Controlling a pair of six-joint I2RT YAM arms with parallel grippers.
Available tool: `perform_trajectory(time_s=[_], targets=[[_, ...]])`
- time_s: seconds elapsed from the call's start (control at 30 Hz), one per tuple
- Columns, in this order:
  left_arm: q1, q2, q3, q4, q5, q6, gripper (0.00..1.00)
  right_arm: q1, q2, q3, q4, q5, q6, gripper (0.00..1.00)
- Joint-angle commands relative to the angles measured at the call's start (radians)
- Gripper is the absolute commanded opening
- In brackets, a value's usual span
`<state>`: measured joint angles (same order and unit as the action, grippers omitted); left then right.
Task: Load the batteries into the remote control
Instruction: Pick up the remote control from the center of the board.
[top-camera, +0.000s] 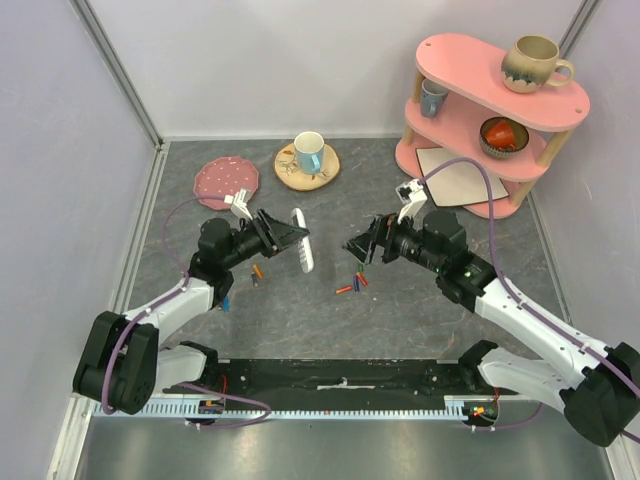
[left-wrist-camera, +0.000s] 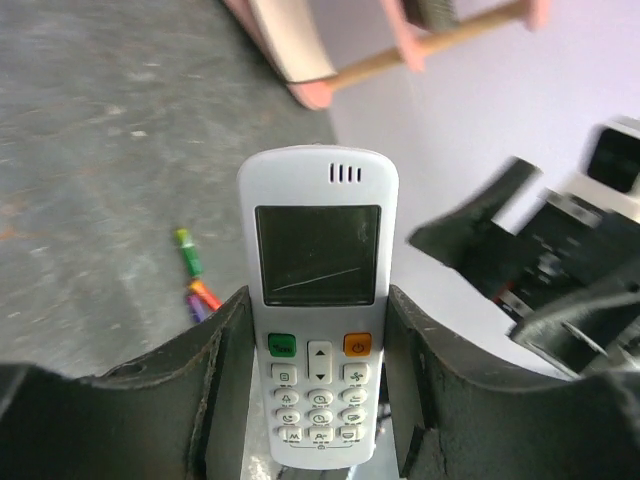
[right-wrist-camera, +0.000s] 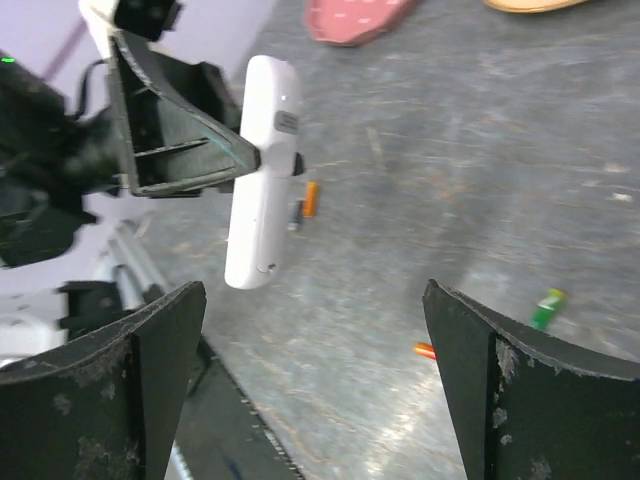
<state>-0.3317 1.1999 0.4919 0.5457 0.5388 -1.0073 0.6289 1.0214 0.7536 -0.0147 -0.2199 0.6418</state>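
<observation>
My left gripper (top-camera: 290, 235) is shut on the white remote control (top-camera: 303, 243) and holds it above the table, its dark screen and buttons facing the left wrist camera (left-wrist-camera: 318, 300). The remote also shows edge-on in the right wrist view (right-wrist-camera: 262, 170). My right gripper (top-camera: 357, 248) is open and empty, facing the remote from the right with a gap between. A small cluster of batteries (top-camera: 353, 283) lies on the table between the arms; it shows in the left wrist view (left-wrist-camera: 195, 285). More batteries (top-camera: 257, 273) lie under the left arm. A green battery (right-wrist-camera: 547, 304) and an orange one (right-wrist-camera: 425, 350) lie below the right gripper.
A pink three-level shelf (top-camera: 495, 110) with mugs and a bowl stands at the back right, a white sheet (top-camera: 460, 185) under it. A pink mat (top-camera: 227, 181) and a wooden coaster with a blue-and-white mug (top-camera: 308, 155) lie at the back. Walls close in on both sides.
</observation>
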Motion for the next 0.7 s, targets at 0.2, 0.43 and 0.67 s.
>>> perform_trajectory(time_s=[0.2,0.43,0.67], targets=[[0.014,-0.034,-0.093,0.784,0.254,-0.243,0.02,-0.003,0.054,-0.192,0.703,-0.303,0.364,0.98],[0.013,0.024,-0.092,0.893,0.243,-0.323,0.02,0.046,0.14,-0.155,0.806,-0.334,0.406,0.98],[0.013,0.05,-0.076,0.904,0.237,-0.34,0.02,0.114,0.212,-0.092,0.736,-0.311,0.337,0.98]])
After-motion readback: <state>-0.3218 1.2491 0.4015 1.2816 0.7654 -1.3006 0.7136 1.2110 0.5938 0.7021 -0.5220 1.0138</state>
